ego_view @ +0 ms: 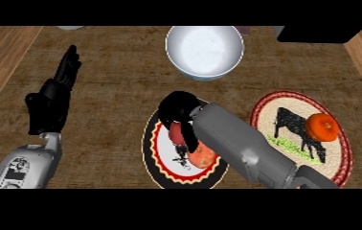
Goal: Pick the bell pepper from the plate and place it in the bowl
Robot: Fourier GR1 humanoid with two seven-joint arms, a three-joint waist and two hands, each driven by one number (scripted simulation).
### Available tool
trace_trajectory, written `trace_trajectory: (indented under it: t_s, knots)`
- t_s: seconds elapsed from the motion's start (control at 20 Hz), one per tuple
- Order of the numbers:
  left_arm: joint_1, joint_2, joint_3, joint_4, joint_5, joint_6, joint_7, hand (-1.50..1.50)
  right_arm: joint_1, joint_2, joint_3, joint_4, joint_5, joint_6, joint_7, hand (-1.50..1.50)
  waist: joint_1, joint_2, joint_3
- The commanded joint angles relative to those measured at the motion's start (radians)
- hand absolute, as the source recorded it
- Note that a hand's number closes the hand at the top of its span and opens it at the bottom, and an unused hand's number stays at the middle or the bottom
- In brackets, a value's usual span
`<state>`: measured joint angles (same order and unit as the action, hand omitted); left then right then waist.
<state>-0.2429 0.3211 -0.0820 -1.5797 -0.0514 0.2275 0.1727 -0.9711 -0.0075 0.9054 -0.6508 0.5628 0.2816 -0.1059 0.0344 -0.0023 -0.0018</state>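
Note:
The bell pepper [203, 155], red and orange, lies on a round plate [151, 152] with a red, black and yellow rim at the lower middle. My right hand [176, 110] is down on that plate, its fingers curled over the pepper's upper left part and hiding some of it. The pepper rests on the plate. The white bowl [205, 47] stands farther back, above the hand, with nothing in it. My left hand [51, 104] rests open at the left, fingers up, away from both.
A second plate [265, 110] with a cow picture lies at the right, an orange round fruit [324, 127] on its right side. A dark block [318, 32] stands at the far right corner. Bare brown countertop lies between my left hand and the bowl.

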Motion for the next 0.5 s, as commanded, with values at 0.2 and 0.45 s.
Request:
trace_trajectory:
  t_s: [0.2, 0.45]
  knots:
    - [0.0, -0.025, -0.038, -0.008, -0.02, -0.012, -0.003, 0.0, 0.175, 0.007, 0.088, -0.342, -0.23, -0.127, 0.431, 1.5, 0.062, -0.001, 0.001]
    - [-0.055, -0.026, -0.039, 0.006, -0.025, -0.02, 0.017, 0.0, 0.16, 0.007, 0.217, -0.522, -0.291, -0.313, 0.643, 1.5, 0.078, 0.002, 0.002]
